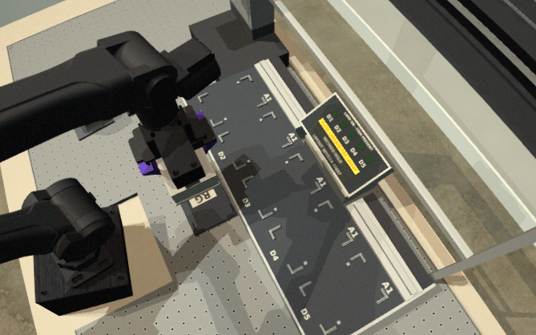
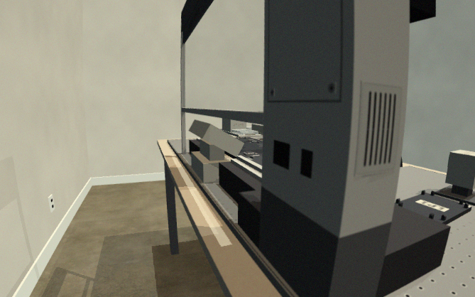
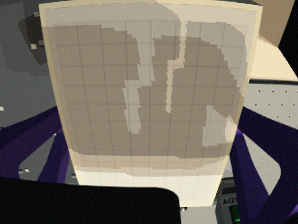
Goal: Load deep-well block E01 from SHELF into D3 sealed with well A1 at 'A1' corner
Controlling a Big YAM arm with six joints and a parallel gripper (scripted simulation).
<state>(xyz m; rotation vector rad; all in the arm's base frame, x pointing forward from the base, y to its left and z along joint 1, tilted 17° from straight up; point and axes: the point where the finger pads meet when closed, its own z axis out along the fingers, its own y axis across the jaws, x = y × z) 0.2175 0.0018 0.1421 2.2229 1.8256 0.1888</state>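
- The perforated table top (image 1: 219, 291) carries everything; its tan border runs along the left and far sides, and a glass-walled enclosure frame (image 1: 506, 245) stands just beyond the deck's far edge.
- The black arm (image 1: 53, 99) reaches in from the left above its base block (image 1: 107, 287), crossing the room between the base and the deck.
- The dark deck plate (image 1: 286, 199) lies diagonally, with positions D1 to D5 marked by white corner brackets; D3 (image 1: 280, 183) holds nothing, and all five bracket sets show bare plate.
- A tilted status panel (image 1: 346, 143) with a yellow bar overhangs the deck's far rail near D2 and D3.
- The regrip nest RG (image 1: 213, 206) sits just beside the deck's near edge, at D3's level.
- The deep-well block E01 (image 3: 149, 83) is off the shelf, gripped in the air; its pale sealed face fills the wrist view, and its lower edge hangs over the nest's label.
- The gripper (image 1: 178, 143) is closed on the block with its purple fingers standing wide on either flank.
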